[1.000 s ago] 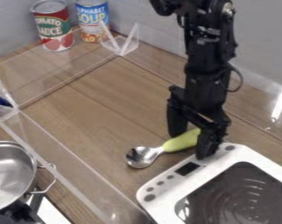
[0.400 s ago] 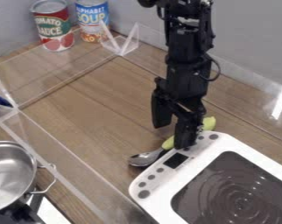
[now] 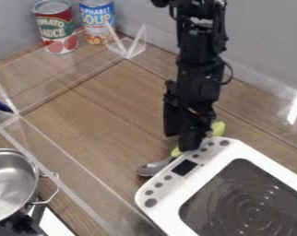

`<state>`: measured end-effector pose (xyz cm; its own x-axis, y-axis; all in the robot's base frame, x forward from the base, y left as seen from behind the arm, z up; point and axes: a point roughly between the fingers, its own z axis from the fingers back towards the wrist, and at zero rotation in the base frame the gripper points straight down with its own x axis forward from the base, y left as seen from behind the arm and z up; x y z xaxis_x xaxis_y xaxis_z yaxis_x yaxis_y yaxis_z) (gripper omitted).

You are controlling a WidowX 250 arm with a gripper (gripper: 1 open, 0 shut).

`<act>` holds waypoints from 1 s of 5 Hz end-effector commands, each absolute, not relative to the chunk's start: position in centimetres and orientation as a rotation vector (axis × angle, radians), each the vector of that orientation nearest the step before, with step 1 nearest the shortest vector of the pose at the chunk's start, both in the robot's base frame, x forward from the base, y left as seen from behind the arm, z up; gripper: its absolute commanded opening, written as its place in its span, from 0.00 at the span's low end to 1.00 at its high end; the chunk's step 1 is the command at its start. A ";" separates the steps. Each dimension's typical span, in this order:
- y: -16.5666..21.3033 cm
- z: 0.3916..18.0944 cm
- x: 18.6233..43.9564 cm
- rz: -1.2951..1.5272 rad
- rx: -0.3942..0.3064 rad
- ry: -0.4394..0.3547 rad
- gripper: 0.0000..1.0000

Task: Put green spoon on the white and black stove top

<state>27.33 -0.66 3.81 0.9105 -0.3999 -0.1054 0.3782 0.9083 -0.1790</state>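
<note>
I see gripper [image 3: 188,140] pointing down at wooden tabletop [image 3: 101,111], jaws over handle of green spoon [image 3: 161,163]. Spoon bowl rests on tabletop just below-left of gripper, touching edge of white and black stove top [image 3: 243,198]. Steel pot [image 3: 8,185] far left; cans [image 3: 74,25] far behind.

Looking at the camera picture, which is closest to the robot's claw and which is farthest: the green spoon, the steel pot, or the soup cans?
From the gripper:
1. Green spoon, right at the fingertips beside the stove top.
2. Steel pot, lower left corner.
3. Soup cans, top left, at the back.
</note>
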 end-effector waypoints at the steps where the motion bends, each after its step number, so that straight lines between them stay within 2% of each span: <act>1: -2.7 4.5 28.4 -0.395 -0.155 0.112 1.00; 5: -3.0 4.5 28.7 -0.484 -0.164 0.146 1.00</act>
